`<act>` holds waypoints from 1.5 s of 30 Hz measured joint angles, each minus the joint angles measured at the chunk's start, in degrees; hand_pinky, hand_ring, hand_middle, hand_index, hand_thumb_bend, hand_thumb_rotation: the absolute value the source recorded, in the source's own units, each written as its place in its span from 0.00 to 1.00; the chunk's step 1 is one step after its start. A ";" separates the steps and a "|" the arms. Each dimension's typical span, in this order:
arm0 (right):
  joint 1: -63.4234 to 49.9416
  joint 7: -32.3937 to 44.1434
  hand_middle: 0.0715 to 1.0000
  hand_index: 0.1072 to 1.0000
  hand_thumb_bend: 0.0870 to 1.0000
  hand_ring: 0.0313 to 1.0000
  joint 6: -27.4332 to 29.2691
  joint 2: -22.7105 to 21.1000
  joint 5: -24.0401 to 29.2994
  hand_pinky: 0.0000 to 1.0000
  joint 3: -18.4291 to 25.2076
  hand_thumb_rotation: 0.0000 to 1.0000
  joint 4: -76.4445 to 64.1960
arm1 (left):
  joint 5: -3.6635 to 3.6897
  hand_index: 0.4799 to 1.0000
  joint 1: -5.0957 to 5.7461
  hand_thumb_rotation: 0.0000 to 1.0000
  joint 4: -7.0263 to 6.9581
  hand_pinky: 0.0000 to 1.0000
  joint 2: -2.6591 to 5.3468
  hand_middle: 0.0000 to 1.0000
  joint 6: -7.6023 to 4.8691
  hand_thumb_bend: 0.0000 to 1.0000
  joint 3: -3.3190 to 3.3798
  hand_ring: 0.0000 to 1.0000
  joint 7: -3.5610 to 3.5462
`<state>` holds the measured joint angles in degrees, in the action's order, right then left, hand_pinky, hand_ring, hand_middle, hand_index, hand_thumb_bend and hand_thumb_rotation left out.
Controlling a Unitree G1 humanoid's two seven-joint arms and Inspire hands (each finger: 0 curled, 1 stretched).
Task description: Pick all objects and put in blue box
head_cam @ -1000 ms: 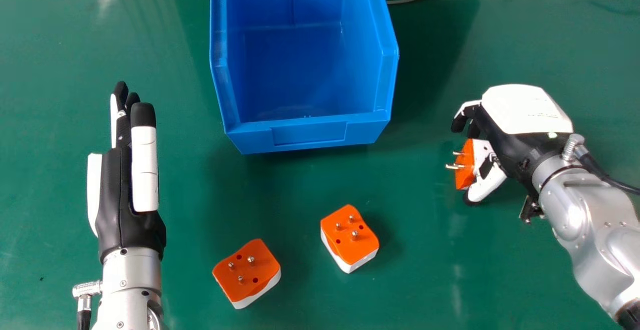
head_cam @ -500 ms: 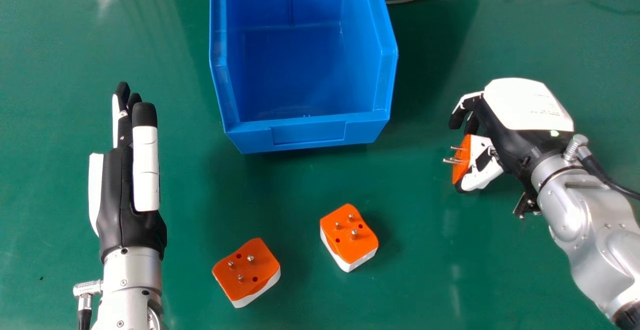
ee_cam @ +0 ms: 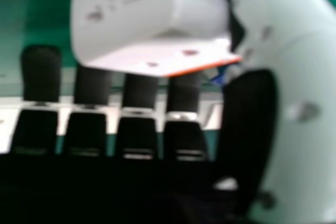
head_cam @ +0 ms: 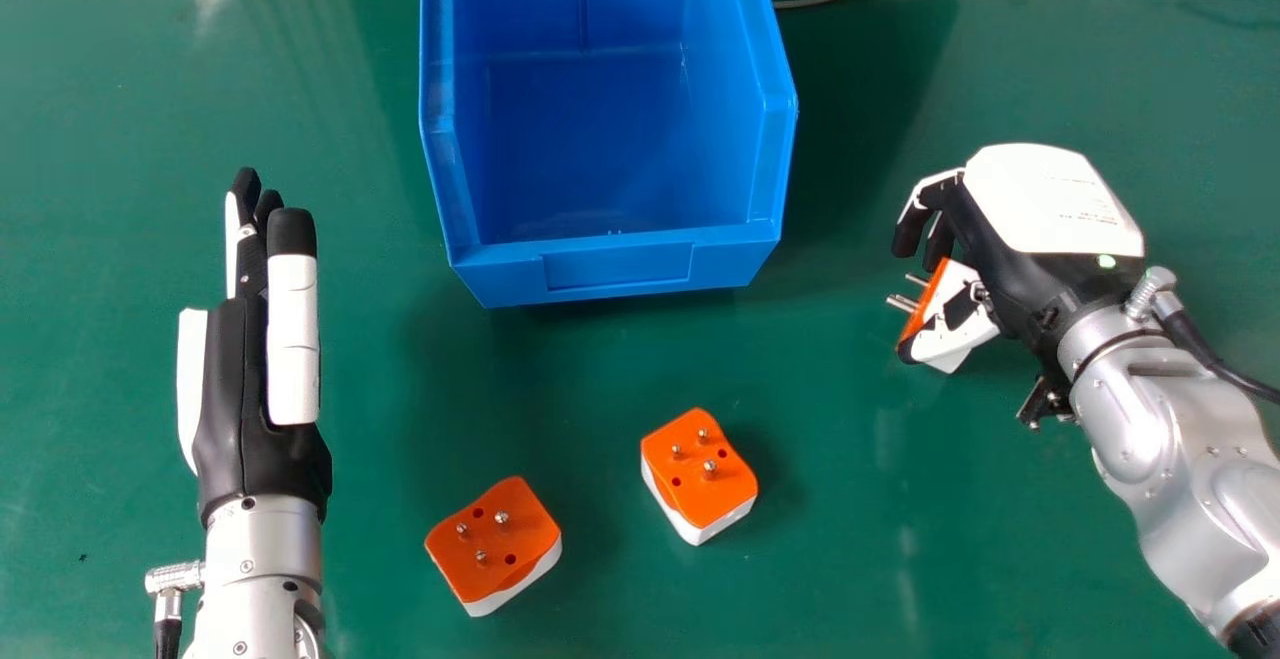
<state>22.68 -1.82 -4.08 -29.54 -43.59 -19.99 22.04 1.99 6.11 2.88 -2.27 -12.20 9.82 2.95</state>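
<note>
Right hand (head_cam: pixel 1040 219) and the plug (head_cam: pixel 953 282) in its grip had shifted slightly farther off. Nearest on the table (head_cam: pixel 840 579) lay a second plug (head_cam: pixel 495 539), then a third plug (head_cam: pixel 698 474); to the left was the left hand (head_cam: pixel 245 369), fingers straight, and beyond the plugs the box (head_cam: pixel 620 267).

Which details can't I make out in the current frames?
- Far end of the blue box: cut off by the head view's top edge.
- Rest of the held adapter in the right hand view: the top edge cuts it off, and the right hand's thumb covers part.
- Whether it touches the table: in the head view, its underside is hidden.
- Undersides of the left adapter and middle adapter: face down, head view.
</note>
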 measured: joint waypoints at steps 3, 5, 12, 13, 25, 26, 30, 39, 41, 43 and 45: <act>0.00 -0.06 0.47 0.49 0.50 0.39 -0.03 0.01 0.08 0.34 0.00 0.00 0.01 | 0.08 1.00 0.00 1.00 0.00 1.00 0.00 1.00 -0.06 0.88 -0.03 1.00 0.01; -0.02 -0.64 0.47 0.48 0.49 0.39 0.06 0.08 0.14 0.34 0.00 0.00 0.13 | 0.41 1.00 0.00 1.00 0.00 1.00 0.01 1.00 -0.06 0.88 -0.01 1.00 -0.31; -0.04 -1.27 0.46 0.48 0.48 0.39 0.76 0.09 0.34 0.33 0.00 0.00 0.28 | 0.95 1.00 -0.22 1.00 0.01 1.00 0.02 1.00 -0.06 0.88 0.03 1.00 -0.52; -0.05 -1.27 0.46 0.48 0.48 0.39 0.74 0.09 0.34 0.33 0.00 0.00 0.28 | 0.93 1.00 -0.22 1.00 0.03 1.00 0.00 1.00 -0.06 0.88 0.03 1.00 -0.54; -0.56 -4.73 0.46 0.47 0.47 0.38 2.95 0.12 0.66 0.33 0.08 0.00 0.38 | 0.39 1.00 -0.22 1.00 0.03 1.00 -0.17 1.00 -0.12 0.88 -0.01 1.00 -0.39; -0.61 -5.39 0.46 0.47 0.47 0.38 3.56 0.12 0.66 0.33 0.11 0.00 0.50 | 0.39 1.00 -0.22 1.00 0.04 1.00 -0.17 1.00 -0.12 0.88 -0.01 1.00 -0.36; -0.83 -7.80 0.46 0.46 0.47 0.38 5.04 0.12 0.50 0.33 0.11 0.00 0.59 | 0.40 1.00 -0.32 1.00 0.20 1.00 -0.16 1.00 -0.14 0.88 -0.01 1.00 -0.34; -2.46 -4.65 0.45 0.45 0.47 0.38 -1.13 -0.08 -1.30 0.33 1.72 0.00 -8.86 | 0.40 1.00 -0.40 1.00 0.57 1.00 -0.28 1.00 -0.23 0.89 -0.03 1.00 -0.53; -3.14 -2.80 0.45 0.45 0.47 0.38 -3.18 -0.20 -1.92 0.33 2.39 0.00 -12.50 | 0.41 1.00 -0.44 1.00 0.64 1.00 -0.39 1.00 -0.24 0.89 0.00 1.00 -0.65; -3.89 -0.97 0.45 0.45 0.47 0.38 -4.48 -0.30 -1.94 0.33 2.88 0.00 -15.97 | 0.43 1.00 -0.51 1.00 0.78 1.00 -0.39 1.00 -0.27 0.89 0.04 1.00 -0.64; -4.61 0.47 0.46 0.45 0.46 0.39 -5.46 -0.31 -1.95 0.32 3.60 0.00 -19.35 | 0.41 1.00 -0.59 1.00 0.95 1.00 -0.37 1.00 -0.32 0.89 0.03 1.00 -0.57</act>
<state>18.07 -1.35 -9.53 -29.85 -45.55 -16.39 2.69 2.41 5.51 3.83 -2.64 -12.52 9.85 2.38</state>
